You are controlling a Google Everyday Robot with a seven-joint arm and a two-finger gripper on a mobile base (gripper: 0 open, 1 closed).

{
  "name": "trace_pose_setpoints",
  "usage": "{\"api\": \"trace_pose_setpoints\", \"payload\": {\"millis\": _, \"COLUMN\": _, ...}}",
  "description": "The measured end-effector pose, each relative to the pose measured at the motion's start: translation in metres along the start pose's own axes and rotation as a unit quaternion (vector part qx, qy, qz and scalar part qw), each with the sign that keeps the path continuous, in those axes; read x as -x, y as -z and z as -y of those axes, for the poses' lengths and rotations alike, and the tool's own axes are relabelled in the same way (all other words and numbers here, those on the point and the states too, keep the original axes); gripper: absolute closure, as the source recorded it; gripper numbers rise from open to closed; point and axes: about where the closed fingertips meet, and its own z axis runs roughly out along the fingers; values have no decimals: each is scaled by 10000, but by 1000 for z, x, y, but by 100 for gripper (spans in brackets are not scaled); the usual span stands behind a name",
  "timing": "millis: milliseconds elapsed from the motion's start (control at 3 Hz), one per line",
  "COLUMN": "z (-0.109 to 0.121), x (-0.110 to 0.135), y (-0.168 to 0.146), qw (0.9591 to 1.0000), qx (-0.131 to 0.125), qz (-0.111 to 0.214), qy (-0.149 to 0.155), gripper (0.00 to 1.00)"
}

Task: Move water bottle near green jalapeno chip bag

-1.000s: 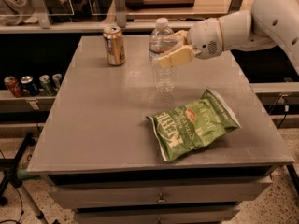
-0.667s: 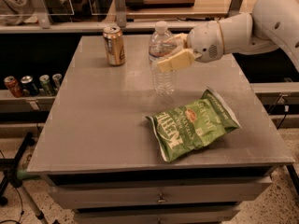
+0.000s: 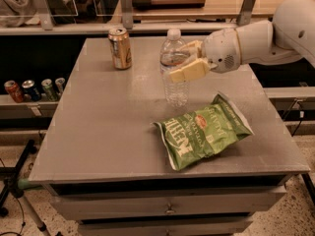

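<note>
The water bottle (image 3: 174,68), clear and ribbed with a white cap, stands upright at the middle of the grey table (image 3: 98,132). My gripper (image 3: 190,59) reaches in from the right and is shut on the bottle at label height, with one tan finger (image 3: 188,72) in front and the other behind. The bottle's base is at the table top; I cannot tell whether it touches. The green jalapeno chip bag (image 3: 204,132) lies flat just in front and to the right of the bottle, a short gap away.
A gold drink can (image 3: 120,48) stands at the back left of the table. Several cans (image 3: 32,88) sit on a low shelf to the left. A railing and a counter run behind the table. My white arm (image 3: 275,33) spans the back right.
The gripper and the bottle have shifted very slightly forward toward the bag. The bag and the can have not moved.
</note>
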Motion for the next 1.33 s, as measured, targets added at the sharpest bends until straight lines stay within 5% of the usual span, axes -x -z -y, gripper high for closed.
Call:
{"api": "trace_pose_setpoints", "payload": {"millis": 667, "z": -4, "x": -11, "y": 6, "qw": 9999, "qx": -77, "qz": 44, "qy": -95, "gripper": 100}}
{"api": "trace_pose_setpoints", "payload": {"millis": 1333, "z": -8, "x": -16, "y": 10, "qw": 9998, "qx": -109, "qz": 92, "qy": -153, "gripper": 59}}
